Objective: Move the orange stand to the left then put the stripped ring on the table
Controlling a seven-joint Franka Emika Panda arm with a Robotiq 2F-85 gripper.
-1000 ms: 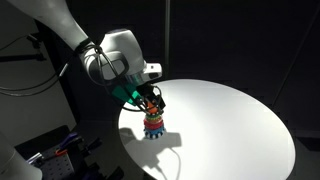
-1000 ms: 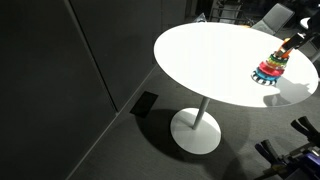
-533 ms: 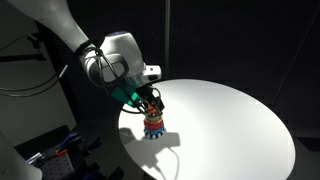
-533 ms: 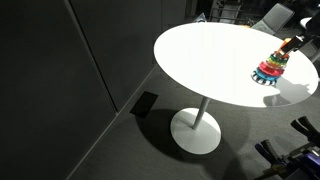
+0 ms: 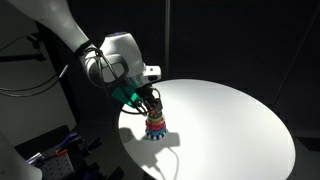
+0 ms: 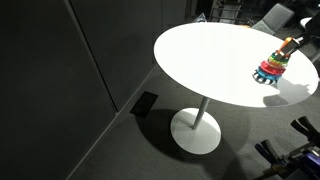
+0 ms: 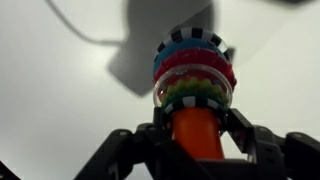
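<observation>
Arm [image 5: 62, 30] angled down from upper left of frame. Pincer [image 5: 152, 102] pinched peg top of orange stand [image 5: 155, 125]. Stand upright on bench [image 5: 225, 125], long axis vertical.

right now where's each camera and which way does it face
Exterior view: close beside the table, slightly above it, facing the orange stand; shows arm and gripper.
Exterior view: high, far off, looking down over pedestal and floor; stand near the table's edge, only the gripper's tip shows.
Wrist view: looks along the gripper's fingers, closed on the stand's peg.
All three share the stand.
</observation>
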